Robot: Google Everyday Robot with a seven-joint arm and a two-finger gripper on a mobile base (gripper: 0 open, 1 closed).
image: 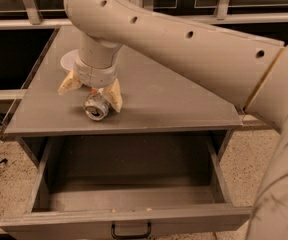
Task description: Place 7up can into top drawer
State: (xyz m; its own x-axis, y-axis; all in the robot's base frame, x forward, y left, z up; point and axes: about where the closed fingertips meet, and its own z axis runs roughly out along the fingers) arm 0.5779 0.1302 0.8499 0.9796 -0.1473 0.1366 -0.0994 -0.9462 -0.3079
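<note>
The robot's end effector [92,91] hangs directly over the soda can [96,108] with its two tan fingers [115,96] spread wide apart and gripping nothing. One finger sits just beside the can's far end and may be touching it, though that cannot be told for certain. The other finger stands clear of the can, towards the counter's left edge as seen.

The can lies on its side on the grey counter [174,99], close to the front edge, with its round silvery end facing the camera. Just behind the can, the pale wrist rises to meet the thick beige arm [184,39]. From there the arm sweeps away from the can, across the counter and out of the picture on the right.

Beyond the can, partly hidden by the wrist, a white bowl [68,60] rests farther back on the counter. Below the can, under the counter's front edge, the top drawer [129,196] is pulled fully open and its grey floor is bare. A small dark handle [130,231] sits at the middle of the drawer's front panel, the nearest point to the camera. The can is on the counter, not in the drawer.
</note>
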